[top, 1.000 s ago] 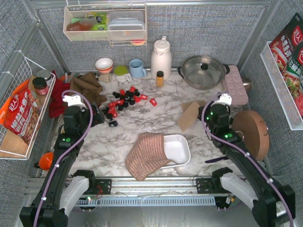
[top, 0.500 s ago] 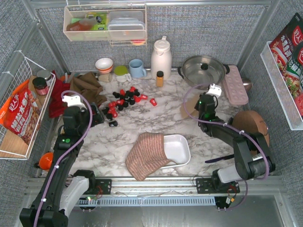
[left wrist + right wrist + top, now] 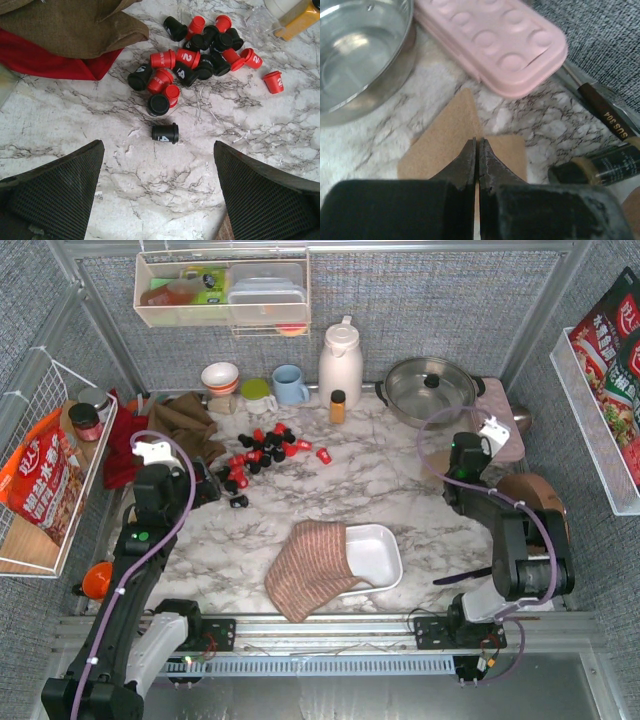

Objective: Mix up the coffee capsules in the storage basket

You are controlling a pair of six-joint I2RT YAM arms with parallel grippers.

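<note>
Right hand [image 3: 476,143] swung rightward; cloth [image 3: 308,568] half-covers storage basket [image 3: 397,562].

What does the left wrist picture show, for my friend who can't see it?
A heap of red and black capsules lies on a marble table, with one black capsule alone nearer the camera. The open left end effector frames the bottom corners, and a brown cloth over a red cloth sits top left.
</note>
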